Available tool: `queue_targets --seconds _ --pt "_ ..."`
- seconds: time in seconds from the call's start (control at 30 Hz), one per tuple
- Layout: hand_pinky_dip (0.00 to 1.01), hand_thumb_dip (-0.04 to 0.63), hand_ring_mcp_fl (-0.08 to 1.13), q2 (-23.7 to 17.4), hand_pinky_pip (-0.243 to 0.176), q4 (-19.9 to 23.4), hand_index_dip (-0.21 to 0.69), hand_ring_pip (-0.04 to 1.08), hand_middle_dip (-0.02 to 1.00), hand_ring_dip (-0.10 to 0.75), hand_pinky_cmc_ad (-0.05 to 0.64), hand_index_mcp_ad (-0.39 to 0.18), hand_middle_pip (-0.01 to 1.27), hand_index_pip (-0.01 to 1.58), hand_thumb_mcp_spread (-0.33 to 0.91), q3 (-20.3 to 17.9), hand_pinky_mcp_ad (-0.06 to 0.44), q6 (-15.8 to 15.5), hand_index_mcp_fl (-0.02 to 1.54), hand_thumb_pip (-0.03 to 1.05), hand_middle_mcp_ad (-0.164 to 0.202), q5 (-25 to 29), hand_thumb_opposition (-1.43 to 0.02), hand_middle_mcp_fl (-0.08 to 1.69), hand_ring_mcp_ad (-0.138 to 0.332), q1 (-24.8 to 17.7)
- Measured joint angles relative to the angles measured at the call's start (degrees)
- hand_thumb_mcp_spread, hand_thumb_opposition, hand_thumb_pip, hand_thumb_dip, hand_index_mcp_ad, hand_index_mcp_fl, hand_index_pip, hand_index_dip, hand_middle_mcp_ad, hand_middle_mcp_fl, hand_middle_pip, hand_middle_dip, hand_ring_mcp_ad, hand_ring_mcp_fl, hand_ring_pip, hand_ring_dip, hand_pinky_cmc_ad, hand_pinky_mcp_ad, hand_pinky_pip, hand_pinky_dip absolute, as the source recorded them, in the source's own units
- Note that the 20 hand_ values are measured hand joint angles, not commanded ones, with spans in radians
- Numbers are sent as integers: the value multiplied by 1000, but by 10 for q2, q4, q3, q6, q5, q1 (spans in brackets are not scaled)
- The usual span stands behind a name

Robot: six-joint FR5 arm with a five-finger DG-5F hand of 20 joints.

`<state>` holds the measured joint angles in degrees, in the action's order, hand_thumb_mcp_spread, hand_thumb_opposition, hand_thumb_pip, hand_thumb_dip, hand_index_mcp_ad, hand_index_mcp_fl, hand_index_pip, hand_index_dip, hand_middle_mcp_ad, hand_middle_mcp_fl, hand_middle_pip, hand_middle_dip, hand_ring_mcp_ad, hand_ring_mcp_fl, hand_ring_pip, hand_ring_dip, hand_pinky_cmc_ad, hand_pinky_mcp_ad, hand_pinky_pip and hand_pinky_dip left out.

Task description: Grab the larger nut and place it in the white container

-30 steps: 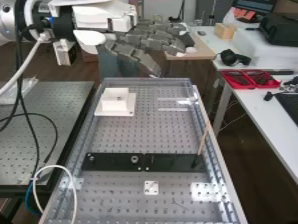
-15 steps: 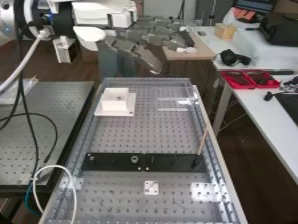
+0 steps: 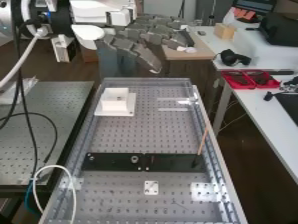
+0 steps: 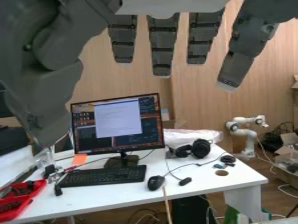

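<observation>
The hand is high above the far end of the bench, beyond the white container, its fingers extended and relaxed. Grey fingers of the hand hang apart in the wrist view, the thumb at one side, with nothing between them. The white container stands on its square base at the bench's far left; a small dark spot shows at its top, too unclear to name. On the flat black bar stand the smaller nut and the bearing.
A thin wooden stick leans up from the bar's right end. A white cable loop arches over the bench's near left edge. The right-hand table holds red trays, also in the wrist view with a monitor and keyboard.
The hand and arm have shifted slightly upward and to the left in the high view. The fingers keep their relaxed shape, and the things on the bench have not moved.
</observation>
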<state>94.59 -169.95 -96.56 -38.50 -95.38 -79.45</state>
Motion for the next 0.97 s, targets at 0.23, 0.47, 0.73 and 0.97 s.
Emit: queue_targets --seconds 0.23,0.47,0.73,0.97 --pt "702 176 7 0 -105 1 -51 89 269 157 396 -126 127 126 148 2 330 0 87 649 75 -1 -782 115 164 2" --pt "702 176 7 2 -105 0 -49 89 269 157 396 -126 127 126 148 3 330 2 87 649 75 -4 -782 115 164 4" --pt "702 176 7 3 -105 -2 -49 89 269 157 396 -126 127 126 148 6 330 2 87 649 75 -7 -782 115 164 7" --pt "702 176 7 4 -105 -2 -49 89 269 157 396 -126 127 126 148 6 330 3 87 649 75 -9 -782 115 164 9"
